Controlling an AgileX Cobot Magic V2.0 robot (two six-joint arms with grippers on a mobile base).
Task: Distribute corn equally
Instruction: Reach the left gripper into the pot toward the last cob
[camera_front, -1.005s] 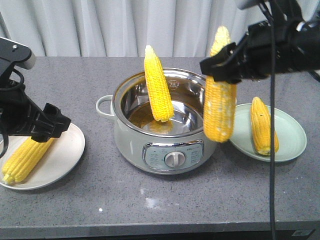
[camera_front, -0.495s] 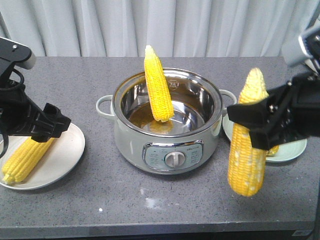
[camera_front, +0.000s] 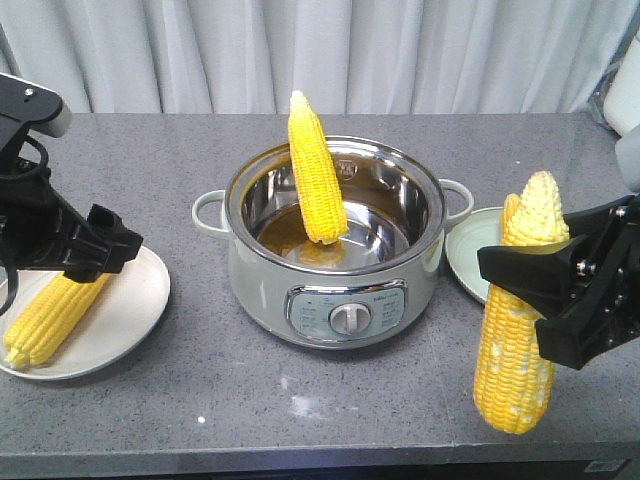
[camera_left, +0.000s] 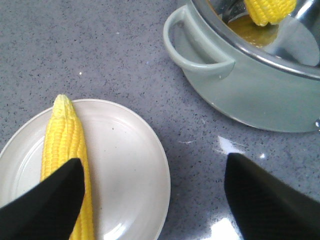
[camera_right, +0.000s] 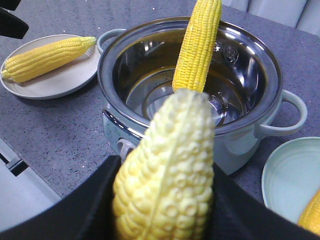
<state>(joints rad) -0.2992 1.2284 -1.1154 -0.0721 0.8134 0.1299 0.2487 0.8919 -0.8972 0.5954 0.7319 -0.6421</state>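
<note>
Right gripper (camera_front: 532, 298) is clamped on the held cob (camera_front: 515, 385): upright, tip up, gripped on the upper half, thick end hanging free. It looks to be on the near side of the green plate (camera_front: 462, 255), toward the front edge of the counter (camera_front: 200, 400), not above the plate.

Risks:
- Release here: the cob lands on the counter, the round tapered body rolls, maybe off the edge.
- Bumpy kernels between hard black jaws could pivot or slip.
- Green plate is shallow and glossy with a low rim, and already carries the plate cob (camera_right: 311, 216). A second cob dropped end-first could knock it or roll out.
- Pot cob (camera_front: 315, 170) leans on the polished steel rim of the pot (camera_front: 260, 285); a bump tips it.

Left gripper (camera_left: 155, 200) has jaws wide apart and empty, above the white plate (camera_left: 125, 165). Left cob (camera_left: 65, 140) lies flat on that plate.

Counter is grey speckled stone, hard.
</note>
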